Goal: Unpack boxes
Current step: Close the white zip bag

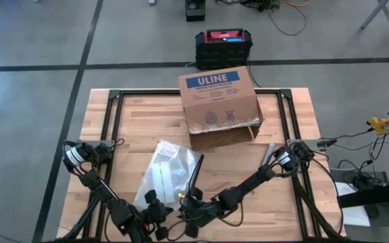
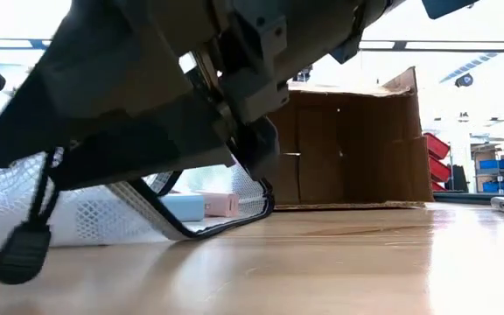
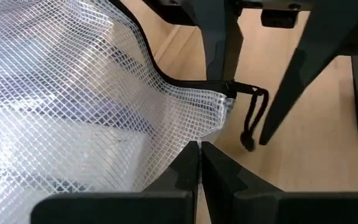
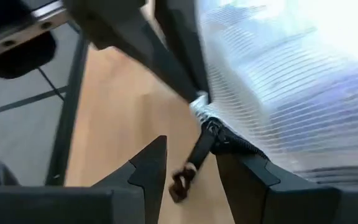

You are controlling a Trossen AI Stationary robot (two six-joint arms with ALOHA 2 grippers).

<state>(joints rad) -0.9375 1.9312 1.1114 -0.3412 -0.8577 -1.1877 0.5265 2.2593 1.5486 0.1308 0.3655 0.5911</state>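
High view: my left gripper (image 1: 159, 200) clamps the bag (image 1: 164, 170); right jaws stand apart around its zipper pull (image 4: 188, 168); box (image 1: 218, 101) lies beyond.

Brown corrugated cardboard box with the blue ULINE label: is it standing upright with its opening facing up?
No, the brown cardboard box lies on its side in the high view, its open end facing the clear mesh bag.

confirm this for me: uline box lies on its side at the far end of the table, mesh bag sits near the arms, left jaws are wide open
Not quite. The left gripper is shut on the mesh bag, pinching its edge, as the left wrist view shows. The ULINE box does lie on its side at the far end, and the bag is near the arms.
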